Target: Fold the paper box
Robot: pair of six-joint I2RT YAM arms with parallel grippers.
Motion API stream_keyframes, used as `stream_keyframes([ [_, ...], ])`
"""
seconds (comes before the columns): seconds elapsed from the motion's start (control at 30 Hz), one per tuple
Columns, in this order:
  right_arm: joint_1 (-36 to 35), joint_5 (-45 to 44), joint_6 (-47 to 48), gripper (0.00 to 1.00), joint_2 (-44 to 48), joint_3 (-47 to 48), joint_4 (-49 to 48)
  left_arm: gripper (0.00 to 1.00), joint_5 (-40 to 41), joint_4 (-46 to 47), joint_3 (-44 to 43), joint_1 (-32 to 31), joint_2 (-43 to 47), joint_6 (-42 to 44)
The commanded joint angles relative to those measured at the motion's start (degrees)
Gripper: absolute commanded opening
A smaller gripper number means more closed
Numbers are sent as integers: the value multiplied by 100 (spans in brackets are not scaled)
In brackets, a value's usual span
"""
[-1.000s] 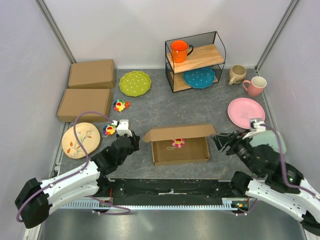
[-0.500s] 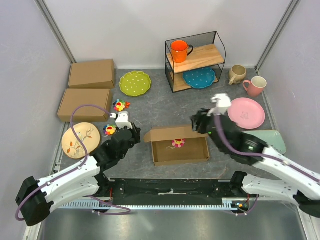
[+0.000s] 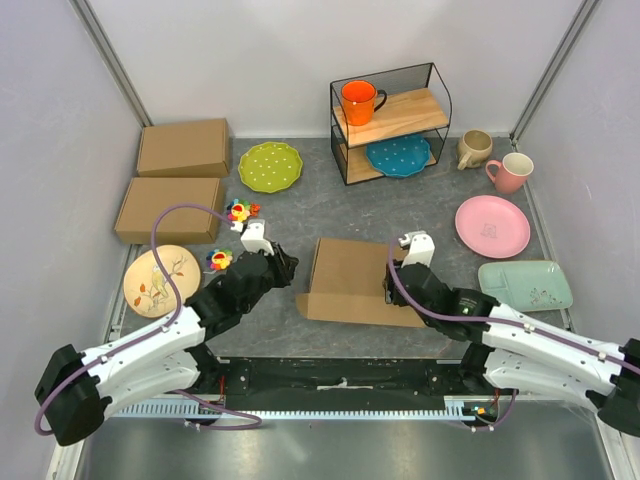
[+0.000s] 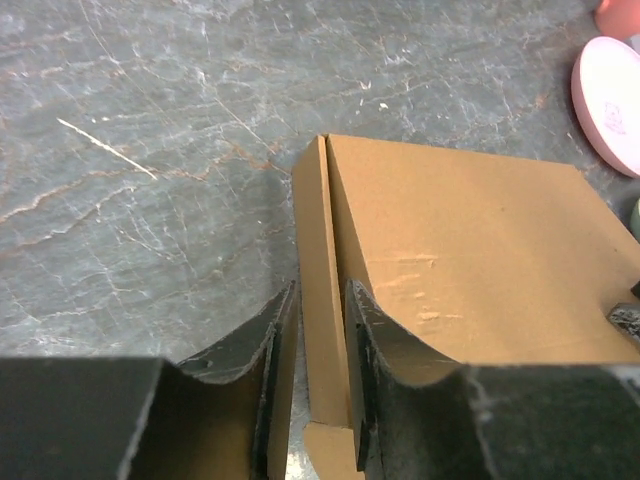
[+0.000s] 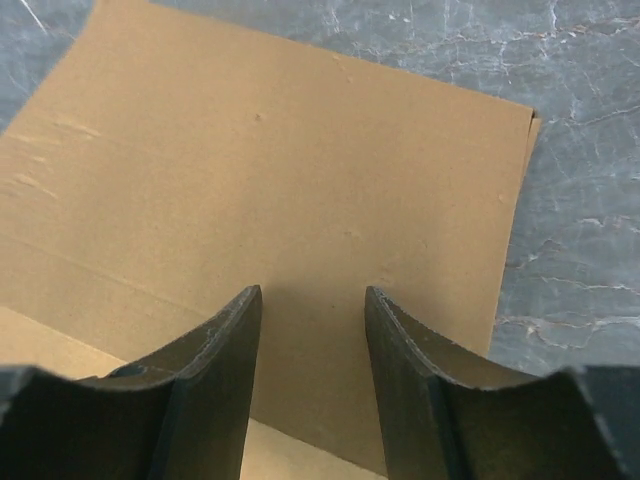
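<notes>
The box (image 3: pixel 350 280) lies mid-worktop (image 3: pixel 300 215), near the front edge, between the 2 arms, with its lid folded down over the base (sloping, not flat). The left tool (image 4: pixel 320 290) hovers just left of the box, clear of its side wall, with nothing between its fingers. The right tool (image 5: pixel 312 292) stands open over the lid's right part, with nothing between its fingers.

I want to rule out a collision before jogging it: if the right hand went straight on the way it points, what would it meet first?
The paper box: the right hand points at its folded-over brown top panel, probably close, though depth is unclear.
</notes>
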State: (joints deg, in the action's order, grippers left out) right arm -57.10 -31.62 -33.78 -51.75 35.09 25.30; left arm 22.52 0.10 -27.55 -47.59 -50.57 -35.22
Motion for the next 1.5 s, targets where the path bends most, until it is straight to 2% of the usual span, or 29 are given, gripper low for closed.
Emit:
stream_keyframes([
  [0.0, 15, 218, -568, 55, 437, -275, 62, 35, -213, 368, 110, 22, -128, -354],
  [0.1, 15, -274, -980, 64, 726, -39, 335, 40, -292, 412, 22, 22, -190, -336],
  [0.17, 15, -615, -1287, 67, 954, 120, 624, 42, -415, 325, -136, 22, -234, -319],
  [0.27, 6, -968, -1674, 76, 1079, 533, 1239, 54, -582, 44, -391, 40, -278, -310],
  [0.3, 15, -1030, -1745, 79, 1079, 725, 1397, 58, -591, -157, -444, 40, -296, -336],
  [0.4, 32, -1031, -2061, 93, 1088, 955, 1995, 61, -819, -212, -514, 48, -296, -318],
  [0.5, 32, -786, -2167, 98, 1097, 912, 2207, 62, -1074, -160, -471, 66, -322, -389],
  [0.73, 41, -530, -2580, 98, 1149, 332, 2401, 63, -1505, -229, -374, 66, -507, -468],
  [0.93, 41, -276, -2678, 98, 1088, -37, 2138, 63, -1707, -300, -242, 66, -480, -503],
  [1.07, 50, 137, -2730, 94, 1245, -318, 1620, 61, -2006, -247, -137, 66, -551, -556],
  [1.3, 41, 428, -2853, 77, 1325, -854, 1126, 53, -2226, 147, 250, 57, -595, -732],
  [1.33, 24, 472, -2871, 74, 1342, -890, 1092, 53, -2226, 157, 268, 57, -595, -740],
  [1.37, 41, 498, -2906, 64, 1377, -994, 995, 52, -2226, 157, 285, 66, -612, -749],
  [1.47, 41, 595, -2976, 51, 1649, -1197, 819, 51, -2226, 166, 338, 66, -577, -758],
])
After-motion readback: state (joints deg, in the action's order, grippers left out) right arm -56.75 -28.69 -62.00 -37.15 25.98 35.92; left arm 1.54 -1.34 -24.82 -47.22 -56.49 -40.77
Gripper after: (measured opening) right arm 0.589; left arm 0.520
